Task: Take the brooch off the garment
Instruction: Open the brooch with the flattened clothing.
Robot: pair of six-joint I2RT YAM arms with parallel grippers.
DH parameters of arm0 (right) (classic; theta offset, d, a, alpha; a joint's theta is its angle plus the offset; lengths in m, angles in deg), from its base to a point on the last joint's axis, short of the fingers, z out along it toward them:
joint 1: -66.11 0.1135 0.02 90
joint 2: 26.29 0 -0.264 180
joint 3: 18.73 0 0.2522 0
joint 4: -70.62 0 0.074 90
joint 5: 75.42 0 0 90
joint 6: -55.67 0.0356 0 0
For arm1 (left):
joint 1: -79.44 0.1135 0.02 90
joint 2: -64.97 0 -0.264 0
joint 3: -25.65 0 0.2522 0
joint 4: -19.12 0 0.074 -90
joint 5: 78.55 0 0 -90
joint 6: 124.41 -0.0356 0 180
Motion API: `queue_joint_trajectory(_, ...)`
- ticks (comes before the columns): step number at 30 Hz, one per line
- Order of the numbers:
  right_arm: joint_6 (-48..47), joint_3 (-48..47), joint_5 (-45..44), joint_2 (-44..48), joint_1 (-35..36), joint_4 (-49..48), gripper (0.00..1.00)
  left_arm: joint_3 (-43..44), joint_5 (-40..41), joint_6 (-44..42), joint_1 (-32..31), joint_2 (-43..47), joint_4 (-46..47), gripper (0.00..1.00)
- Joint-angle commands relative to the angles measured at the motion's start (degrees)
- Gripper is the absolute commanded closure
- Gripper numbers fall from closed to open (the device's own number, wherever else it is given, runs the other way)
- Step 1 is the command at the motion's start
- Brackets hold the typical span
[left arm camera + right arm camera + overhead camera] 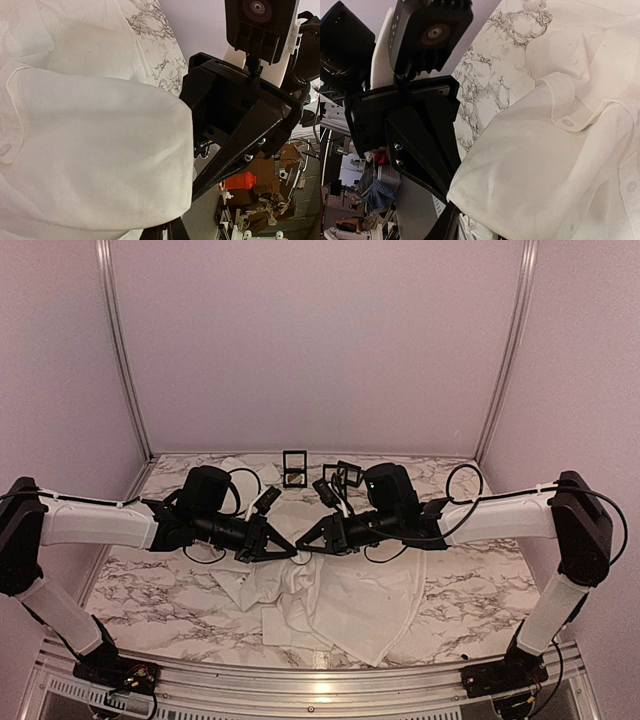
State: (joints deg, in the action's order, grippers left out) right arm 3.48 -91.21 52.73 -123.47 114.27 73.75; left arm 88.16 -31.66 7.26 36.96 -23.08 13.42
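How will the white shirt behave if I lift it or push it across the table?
Probably floppy: the shirt lies crumpled in soft folds on the marble table, and in the left wrist view its cloth hangs in a loose curve. It is likely light, since the fabric looks thin. If pushed, it should bunch up rather than slide as one piece.

A table [150, 590] with a white, grey-veined marble-patterned top is enclosed by 3 plain, pale lilac walls: a back panel [320, 340], a left wall [50, 360] and a right wall [590, 360]. The back corners are marked by 2 aluminium posts, 1 at the left [120, 340] and 1 at the right [508, 340], and an aluminium rail [300, 680] is run along the near edge. The light is spread evenly and softly. Past the table's edge a cluttered room is glimpsed, where brown cardboard boxes [272, 170], an orange-red container [240, 180] and a pale basket [387, 176] above blue checked cloth [377, 197] are made out.
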Motion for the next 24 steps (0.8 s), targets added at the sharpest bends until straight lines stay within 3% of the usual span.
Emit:
queue_joint_trajectory(1, -0.2, -1.7, 0.9, -0.6, 0.8, -1.9, 0.73, -0.8, -1.4, 0.9, -0.2, -0.1, 3.8, 1.0)
queue_joint_trajectory(7, 0.4, -1.4, 1.2, -0.8, 0.8, -2.9, 0.79, -1.2, -1.5, 1.7, -0.1, -0.2, 4.6, 1.0)
queue_joint_trajectory(24, -0.4, -1.5, 1.9, -0.6, 1.0, -3.0, 0.78, -2.2, -2.9, 5.2, 0.7, -1.3, 9.0, 1.0)
